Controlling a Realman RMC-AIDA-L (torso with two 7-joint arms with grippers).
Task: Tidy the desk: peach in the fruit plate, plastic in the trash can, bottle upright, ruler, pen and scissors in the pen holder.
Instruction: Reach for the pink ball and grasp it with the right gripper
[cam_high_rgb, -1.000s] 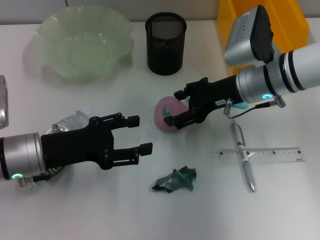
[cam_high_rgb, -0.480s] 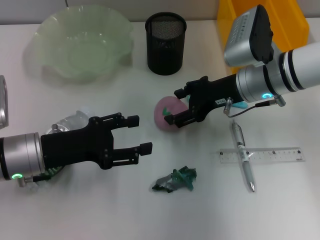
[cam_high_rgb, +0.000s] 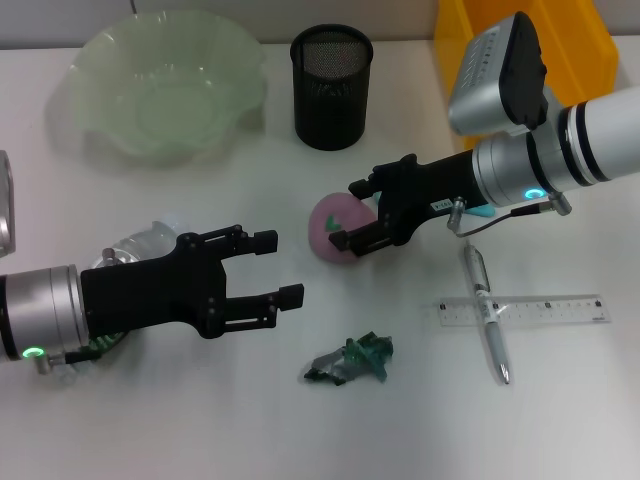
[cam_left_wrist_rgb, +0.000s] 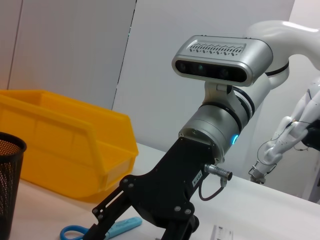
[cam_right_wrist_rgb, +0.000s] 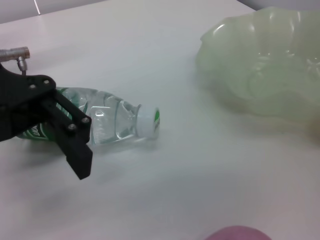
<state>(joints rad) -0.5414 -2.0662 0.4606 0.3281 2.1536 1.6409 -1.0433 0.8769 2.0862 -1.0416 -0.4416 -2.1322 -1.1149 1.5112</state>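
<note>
Right gripper (cam_high_rgb: 350, 216) reaches in from the right over the white desk (cam_high_rgb: 200, 420), fingers spread on either side of the pink peach (cam_high_rgb: 332, 228); contact between pads and fruit cannot be confirmed from the head view. Peach sits mid-desk, in front of the black mesh pen holder (cam_high_rgb: 331, 86) and well apart from the pale green fruit plate (cam_high_rgb: 165, 85) at the rear left.

Left gripper (cam_high_rgb: 275, 268) hangs low at front left, fingers spread, holding nothing. Clear bottle (cam_right_wrist_rgb: 107, 120) lies on its side just behind that arm, white cap toward the plate.

Crumpled green-grey plastic (cam_high_rgb: 352, 361) lies near the front, between the two arms. Transparent ruler (cam_high_rgb: 523, 309) lies flat at right with a silver pen (cam_high_rgb: 485, 310) laid across it. Blue scissors (cam_left_wrist_rgb: 97, 229) show partly under the right arm, near the yellow trash can (cam_high_rgb: 590, 40) at rear right.
</note>
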